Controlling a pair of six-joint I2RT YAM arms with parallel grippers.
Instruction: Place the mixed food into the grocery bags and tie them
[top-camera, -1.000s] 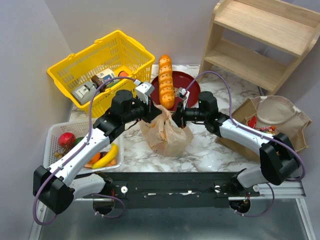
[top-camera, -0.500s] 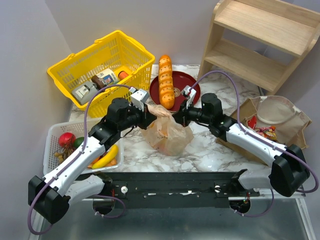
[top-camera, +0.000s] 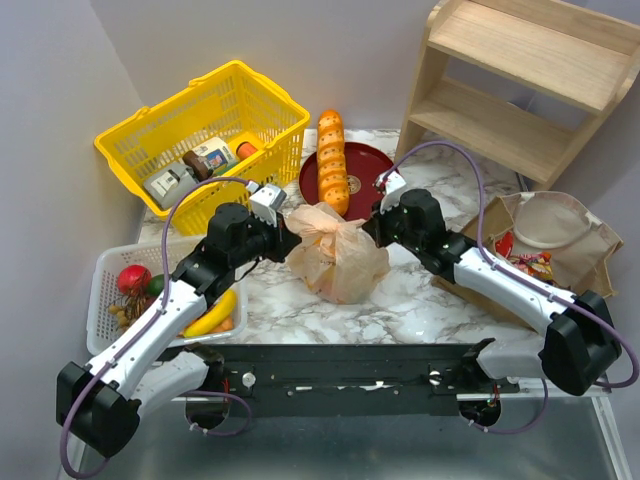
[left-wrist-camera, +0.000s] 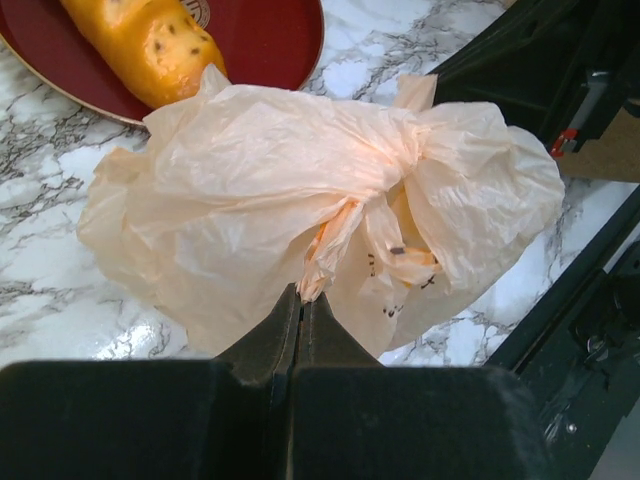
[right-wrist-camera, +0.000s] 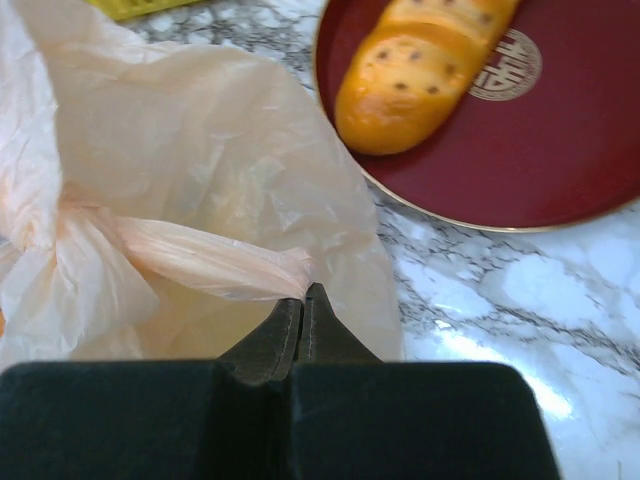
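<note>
The tan plastic grocery bag (top-camera: 338, 258) sits bulging on the marble table between both arms, its top gathered into a knot (left-wrist-camera: 398, 160). My left gripper (top-camera: 290, 230) (left-wrist-camera: 301, 296) is shut on a twisted strand of the bag at its left side. My right gripper (top-camera: 373, 226) (right-wrist-camera: 303, 294) is shut on the other twisted strand (right-wrist-camera: 200, 262), which is drawn taut. The brown paper bag (top-camera: 592, 246) lies at the right with red packets (top-camera: 506, 243) in its mouth. A banana (top-camera: 212, 315) and a red fruit (top-camera: 133, 278) lie in the white tray (top-camera: 100, 275).
A red plate (top-camera: 363, 165) with a long orange loaf (top-camera: 332, 160) stands just behind the plastic bag. A yellow basket (top-camera: 205, 135) of boxed goods is at the back left. A wooden shelf (top-camera: 520, 80) rises at the back right.
Both grippers have drawn apart, each pulling its strand outward. The bag's top has cinched tighter and the bag has shifted back towards the plate.
</note>
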